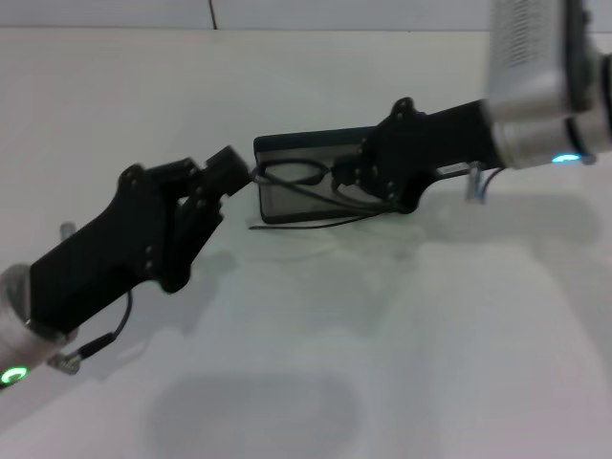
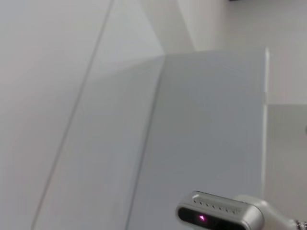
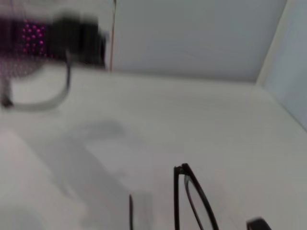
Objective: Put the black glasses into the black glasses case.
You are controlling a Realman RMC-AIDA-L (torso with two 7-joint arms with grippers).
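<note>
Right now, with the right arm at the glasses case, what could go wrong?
One temple arm of the black glasses sticks out past the near edge of the open black glasses case, so it could snag or keep them from settling inside. The left gripper is high above the table, well clear of the case. The right gripper is over the case at the glasses; a crooked release could leave them half out.
</note>
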